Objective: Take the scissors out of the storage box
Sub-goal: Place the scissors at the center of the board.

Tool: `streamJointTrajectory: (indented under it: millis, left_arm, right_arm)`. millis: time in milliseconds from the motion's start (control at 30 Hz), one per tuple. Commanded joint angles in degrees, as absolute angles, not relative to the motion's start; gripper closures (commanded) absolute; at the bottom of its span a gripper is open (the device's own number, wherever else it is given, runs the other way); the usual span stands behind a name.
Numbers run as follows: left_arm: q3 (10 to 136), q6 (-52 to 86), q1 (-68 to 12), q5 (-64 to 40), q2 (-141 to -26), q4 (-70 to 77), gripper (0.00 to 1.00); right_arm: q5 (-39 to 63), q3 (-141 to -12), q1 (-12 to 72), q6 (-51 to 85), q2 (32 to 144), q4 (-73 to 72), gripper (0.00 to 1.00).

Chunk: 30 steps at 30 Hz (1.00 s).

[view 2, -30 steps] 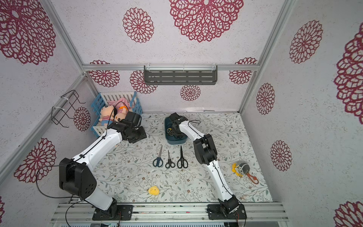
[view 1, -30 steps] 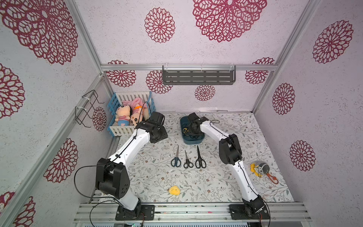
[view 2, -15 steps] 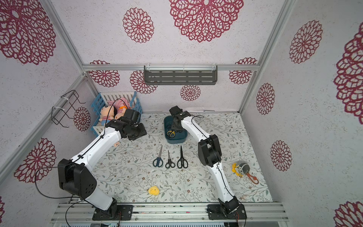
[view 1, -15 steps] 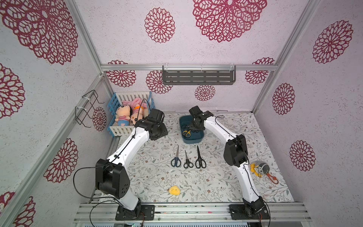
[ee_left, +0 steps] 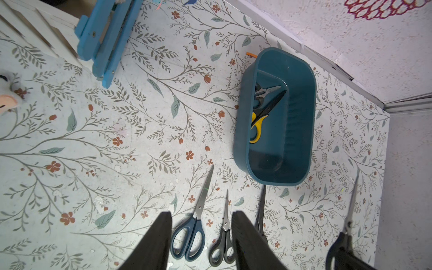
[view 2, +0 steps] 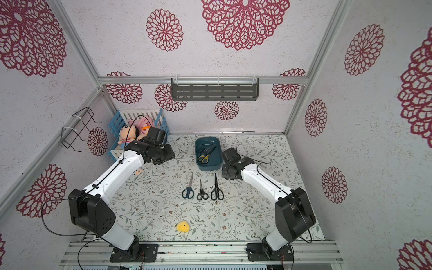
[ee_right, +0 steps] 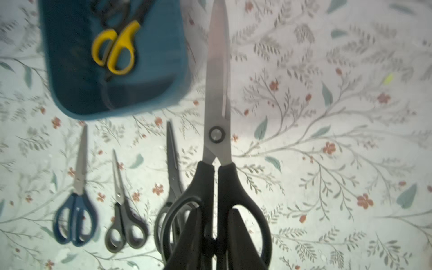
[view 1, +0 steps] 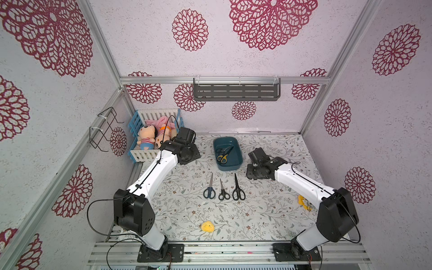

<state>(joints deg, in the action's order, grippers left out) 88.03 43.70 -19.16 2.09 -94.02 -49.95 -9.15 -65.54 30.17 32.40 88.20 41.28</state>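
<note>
Floral tabletop (view 1: 177, 210): yellow scissors (view 1: 222, 157) in storage box (view 1: 235, 162); right gripper (ee_right: 215, 212) around large black scissors (ee_right: 217, 93), left gripper (ee_left: 201, 214) apart

White arm shells (view 1: 156, 174), black joints (view 1: 133, 215) (thin black cables (view 1: 88, 211) alongside), matte black left claw (ee_left: 201, 214).

Glossy smooth plastic on the box (ee_left: 300, 131). Bright metal for scissors (ee_right: 217, 138) blades, matt black plastic for handles. Rough grainy finish on walls (view 1: 140, 46).
</note>
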Motion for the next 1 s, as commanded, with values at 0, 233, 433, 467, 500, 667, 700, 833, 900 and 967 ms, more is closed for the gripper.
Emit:
streamJointTrajectory:
  millis: [0,233,433,467,500,667,700,833,900,967]
  left_arm:
    - [89.99,42.9,-19.67,2.39,-95.16,-50.88,0.57]
    - [90.33,42.98,-21.27,2.57,-95.71,-50.91,0.57]
    - [89.91,42.91,-21.68,2.99,-95.21,-51.05,0.57]
    - [90.02,42.81,-21.65,3.07,-95.11,-51.01,0.57]
    - [90.13,42.72,-21.63,3.19,-94.97,-51.1,0.57]
    - [90.62,42.63,-21.7,3.3,-94.84,-51.58,0.56]
    - [90.79,42.63,-21.66,3.2,-94.92,-51.61,0.56]
    - [90.83,42.71,-21.79,2.95,-94.84,-51.93,0.56]
    - [90.92,42.71,-21.79,3.21,-94.59,-52.04,0.56]
    - [90.88,42.62,-21.74,3.46,-94.48,-52.16,0.56]
  right_arm:
    - [-9.44,-60.5,32.14,35.29,86.73,35.34,0.95]
    - [-11.05,-54.36,34.16,36.12,87.91,31.75,0.95]
    - [-11.67,-53.22,35.2,36.3,91.22,30.59,0.94]
    - [-12.07,-53.09,35.16,36.53,91.85,30.71,0.94]
    - [-12.75,-53.17,35.16,36.82,92.42,31.07,0.94]
    - [-13.8,-53.05,35.11,36.87,92.9,31.55,0.94]
    - [-13.8,-52.84,35.07,36.91,92.98,31.3,0.94]
    - [-13.16,-52.17,34.99,36.69,93.83,30.59,0.91]
    - [-12.58,-52.12,34.98,36.31,94.51,30.41,0.9]
    - [-12.28,-52.28,34.98,36.11,95.07,30.36,0.89]
